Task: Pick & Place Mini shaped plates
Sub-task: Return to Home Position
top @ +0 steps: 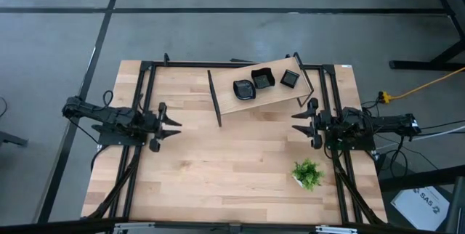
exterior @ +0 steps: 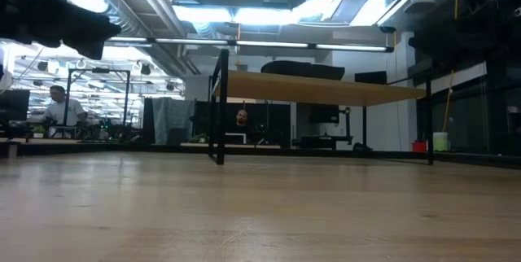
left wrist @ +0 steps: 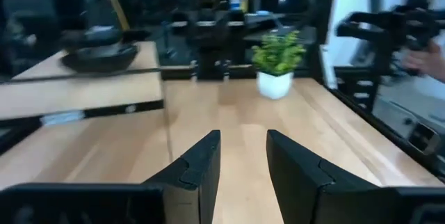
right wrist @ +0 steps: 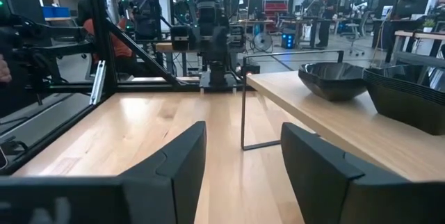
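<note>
The mini shaped plates (top: 245, 89) sit in 3 stacks on the shelf (top: 280, 96) at 12 o'clock on the table (top: 240, 168). The left gripper (top: 176, 127) at 9 o'clock and the right gripper (top: 296, 122) at 3 o'clock are both released, holding nothing.

The surface (top: 232, 168) is pale wood in jointed strips, smooth with a soft sheen. The shelf (top: 276, 94) is a lighter wooden board on thin black metal legs (right wrist: 242, 106). The mini shaped plates (right wrist: 332, 79) on it are glossy black and catch highlights. The jaws of the left gripper (left wrist: 243, 140) and right gripper (right wrist: 243, 133) look like matt dark plastic. The plant's pot (left wrist: 274, 85) is smooth white.
</note>
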